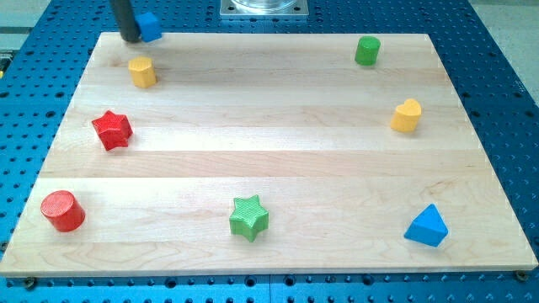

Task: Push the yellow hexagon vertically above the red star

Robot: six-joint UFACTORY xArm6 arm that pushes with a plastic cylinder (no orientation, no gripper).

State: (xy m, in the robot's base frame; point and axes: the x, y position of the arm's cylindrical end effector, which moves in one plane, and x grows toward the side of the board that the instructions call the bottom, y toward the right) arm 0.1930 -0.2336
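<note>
Jaws: none, rod tip | yellow hexagon upright, above-right of red star

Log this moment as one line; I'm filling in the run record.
tip: view's top left, touching blue block | yellow hexagon: below tip, apart | red star: below-left of hexagon | push: not begun

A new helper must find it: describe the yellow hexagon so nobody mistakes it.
Start at the wooden board's top-left corner, where my tip stands beside a blue block. Just below sits the yellow hexagon, above the red star. The other yellow block, heart-shaped, is far right.
</note>
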